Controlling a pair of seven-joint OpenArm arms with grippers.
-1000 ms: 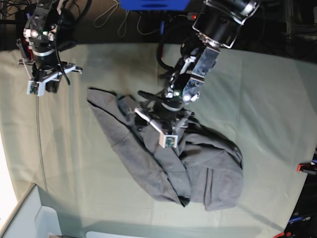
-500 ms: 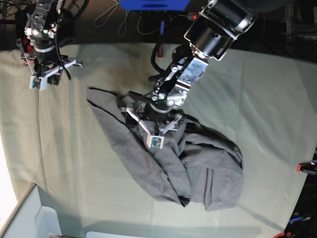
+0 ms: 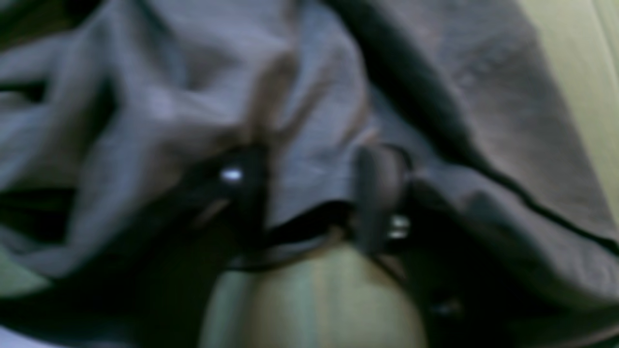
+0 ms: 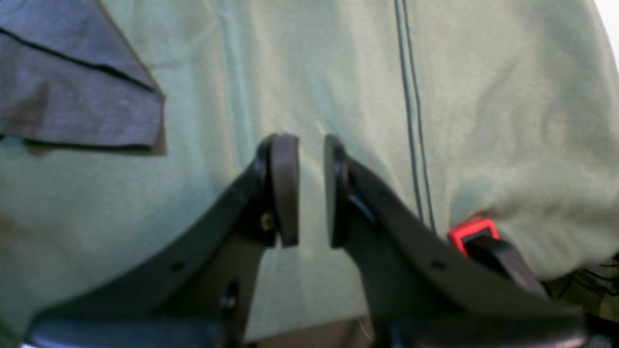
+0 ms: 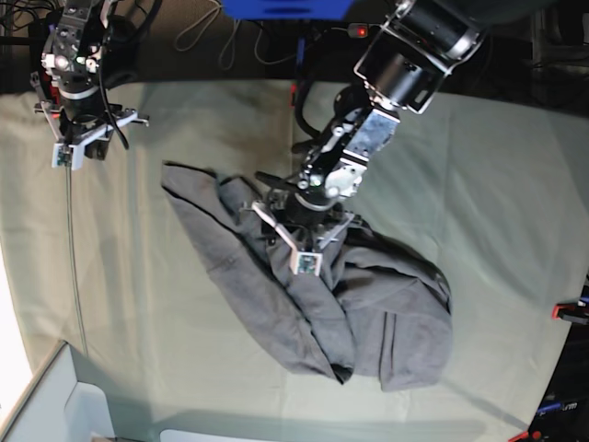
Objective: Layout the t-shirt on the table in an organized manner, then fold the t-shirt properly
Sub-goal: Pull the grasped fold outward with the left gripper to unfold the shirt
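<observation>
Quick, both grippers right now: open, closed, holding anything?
Left gripper: fingers either side of a t-shirt fold; a firm grip cannot be told.
Right gripper: slightly open, empty, above the table.

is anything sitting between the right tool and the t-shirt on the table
Nothing visible. The right tool hangs over bare green table cloth, and the stretch across to the nearest corner of the t-shirt shows only that cloth. A thin cable and a red clamp lie on the tool's other side, away from the shirt.
</observation>
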